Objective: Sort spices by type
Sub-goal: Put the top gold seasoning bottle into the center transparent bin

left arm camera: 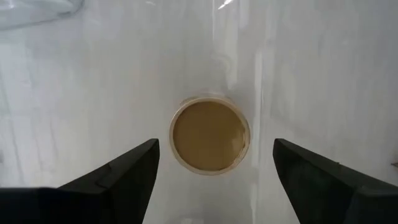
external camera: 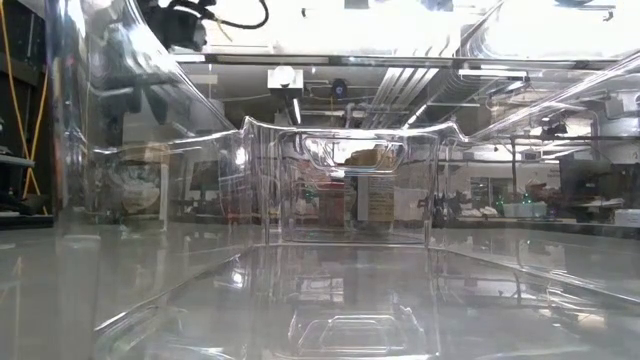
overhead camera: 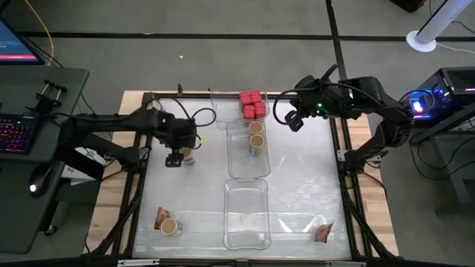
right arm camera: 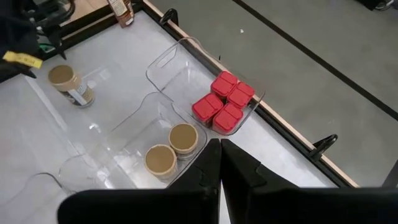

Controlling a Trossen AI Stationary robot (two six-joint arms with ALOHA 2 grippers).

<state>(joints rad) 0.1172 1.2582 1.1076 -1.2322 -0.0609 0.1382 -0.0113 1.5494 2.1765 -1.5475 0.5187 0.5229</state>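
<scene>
A round jar with a tan top stands upright on the table at the left. My left gripper hangs over it, pointing down and open, one finger on each side with a gap to the jar. Several red boxes sit packed together in the far clear tray. Two more jars stand in the middle tray. At the near left lie a brown-orange packet and a jar. Another packet lies at the near right. My right gripper is shut and raised beyond the trays' far right.
A third clear tray lies at the near middle with nothing visible in it. The table has a raised frame all round. Bare table surface lies between the trays and the right edge, and between the left jar and the near-left items.
</scene>
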